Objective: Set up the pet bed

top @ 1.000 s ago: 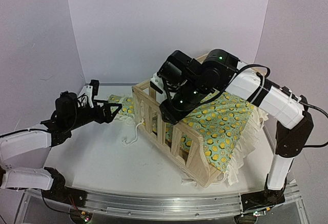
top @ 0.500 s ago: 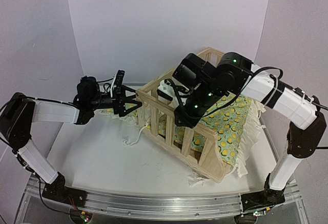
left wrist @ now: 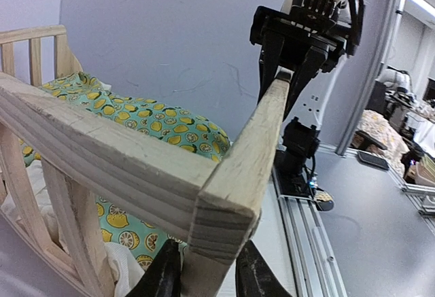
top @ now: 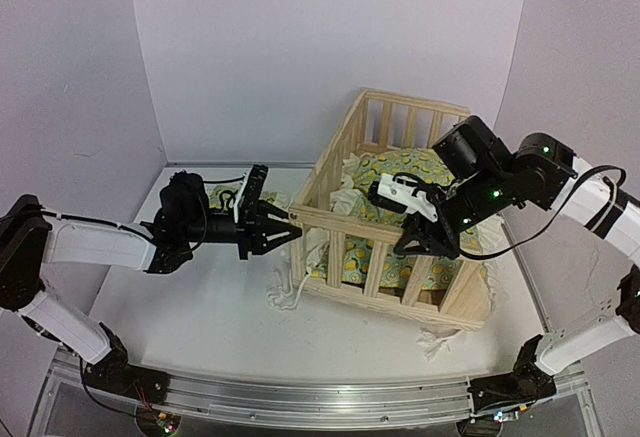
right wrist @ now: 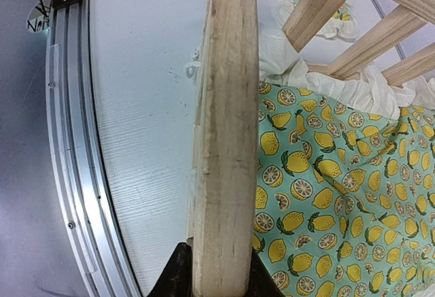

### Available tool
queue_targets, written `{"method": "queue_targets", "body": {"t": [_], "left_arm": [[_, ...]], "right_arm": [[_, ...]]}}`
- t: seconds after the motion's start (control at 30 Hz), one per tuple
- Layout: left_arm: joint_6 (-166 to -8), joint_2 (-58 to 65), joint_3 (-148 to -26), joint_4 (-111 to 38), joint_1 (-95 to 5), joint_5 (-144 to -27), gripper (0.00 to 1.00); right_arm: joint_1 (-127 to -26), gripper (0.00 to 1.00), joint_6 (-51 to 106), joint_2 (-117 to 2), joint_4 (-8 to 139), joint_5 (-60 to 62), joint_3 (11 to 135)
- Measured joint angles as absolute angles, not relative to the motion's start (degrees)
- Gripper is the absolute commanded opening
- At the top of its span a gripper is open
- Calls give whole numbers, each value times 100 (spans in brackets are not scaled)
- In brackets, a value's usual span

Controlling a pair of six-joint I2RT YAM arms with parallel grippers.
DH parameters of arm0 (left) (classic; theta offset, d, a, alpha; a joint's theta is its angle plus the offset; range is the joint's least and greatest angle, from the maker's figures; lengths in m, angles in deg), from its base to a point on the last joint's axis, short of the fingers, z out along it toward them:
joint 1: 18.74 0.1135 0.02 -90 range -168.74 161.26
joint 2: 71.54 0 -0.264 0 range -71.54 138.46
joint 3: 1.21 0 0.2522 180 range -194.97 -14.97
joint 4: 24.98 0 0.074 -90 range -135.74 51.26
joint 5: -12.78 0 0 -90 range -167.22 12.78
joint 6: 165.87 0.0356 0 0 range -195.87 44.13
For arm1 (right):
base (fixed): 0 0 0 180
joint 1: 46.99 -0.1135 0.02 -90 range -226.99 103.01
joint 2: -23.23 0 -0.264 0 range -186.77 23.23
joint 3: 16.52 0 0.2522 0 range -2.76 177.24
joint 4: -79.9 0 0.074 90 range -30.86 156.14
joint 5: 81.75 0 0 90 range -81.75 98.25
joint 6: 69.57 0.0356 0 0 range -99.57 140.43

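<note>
Your left gripper [top: 283, 231] is closing on the near left corner post of the pet bed [top: 350, 219], just under the top rail. In the left wrist view the jaws are on both sides of the post. Your right gripper [top: 425, 241] is closed on the same front rail further along, toward the right end. In its wrist view the rail fills the gap between the jaws.

You have the pale wood frame held at one point on one side, and it spans the space between both arms. It stands upright on the right half of the table [top: 180, 297], turned at an angle, with its tall slatted back toward the rear wall [top: 300, 47].

The lemon-print cushion [top: 400, 169] lies inside the frame, behind and below the rail you hold. The front slats stand between it and both grippers. Its cream ruffle [top: 440, 337] spills out under the near right corner and bunches up inside the left end.

A white cord [top: 285, 295] lies looped on the table just below the left corner post, near your left gripper. The aluminium base track [top: 300, 397] runs along the near edge, well apart from the frame.
</note>
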State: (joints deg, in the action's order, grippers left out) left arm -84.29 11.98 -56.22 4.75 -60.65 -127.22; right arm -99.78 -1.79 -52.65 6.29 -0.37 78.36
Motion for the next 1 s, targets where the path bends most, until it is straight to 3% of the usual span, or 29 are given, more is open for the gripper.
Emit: {"method": "queue_targets", "body": {"t": [0.13, 0.27, 0.3, 0.33, 0.4, 0.43, 0.47, 0.57, 0.63, 0.83, 1.0], "left_arm": [[-8635, 1148, -5364, 870, -6526, -11756, 24], [-9144, 1664, -5279, 1974, -6701, -11524, 26], [-9225, 1773, -5281, 2175, -6725, -11474, 31], [-9328, 1891, -5286, 2389, -6756, -11402, 40], [-9507, 1985, -5275, 2586, -6828, -11290, 59], [-9566, 1981, -5246, 2617, -6876, -11236, 65], [-9596, 1931, -5179, 2645, -6937, -11148, 72], [-9666, 1441, -4731, 2481, -6992, -10943, 95], [-9631, 831, -4366, 2003, -6970, -10846, 99], [-9559, -471, -3566, 1023, -6483, -10228, 95], [-9393, -52, -3207, 558, -6293, -9839, 84]], "right_arm": [[-9406, 0, -1104, -5184, 729, -435, 7646], [-8925, 4, -2006, -5046, 998, -658, 7395], [-8829, 12, -2249, -4954, 1151, -695, 7264], [-8774, 30, -2293, -4935, 1175, -695, 7237], [-8711, 68, -2402, -4841, 1309, -625, 7135], [-8709, 93, -2398, -4777, 1457, -442, 7065], [-8680, 98, -2367, -4709, 1610, -269, 7030], [-8621, 98, -1998, -4655, 1892, 218, 7036], [-8674, 98, -1425, -4637, 1781, 605, 7113], [-9511, 98, 735, -4961, 891, 2157, 8225], [-10680, 98, 2293, -5376, 1322, 2561, 9847]]}}
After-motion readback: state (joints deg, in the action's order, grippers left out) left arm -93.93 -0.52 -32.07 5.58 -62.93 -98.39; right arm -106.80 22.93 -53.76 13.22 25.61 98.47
